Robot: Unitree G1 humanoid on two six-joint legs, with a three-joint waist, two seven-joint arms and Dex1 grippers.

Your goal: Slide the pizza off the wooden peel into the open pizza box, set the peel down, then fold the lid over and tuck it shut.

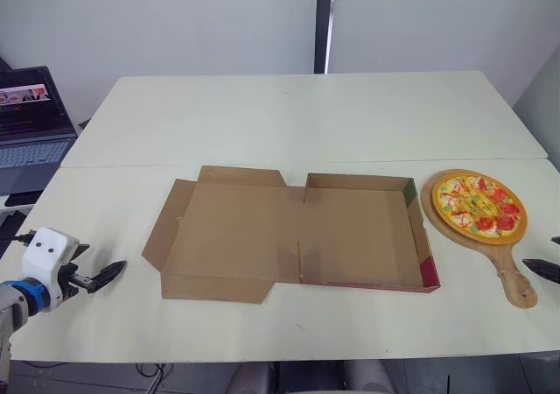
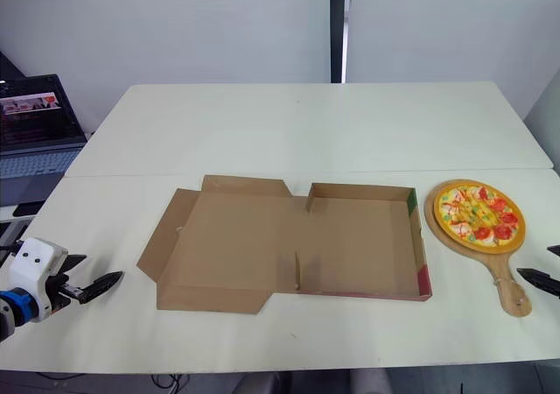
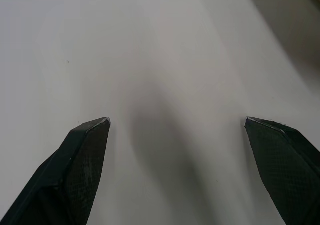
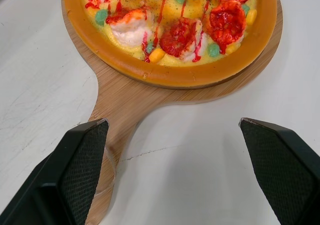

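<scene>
Pizza [image 1: 479,205] rests on the wooden peel [image 1: 510,276] beside the open pizza box [image 1: 350,236]; right gripper [image 4: 172,120] hovers spread at its handle, left gripper [image 3: 176,119] spread above the table [image 1: 306,123].

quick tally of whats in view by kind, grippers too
pizza: 1
wooden peel: 1
pizza box: 1
laptop: 1
grippers: 2, left gripper and right gripper, both open
total: 6
</scene>
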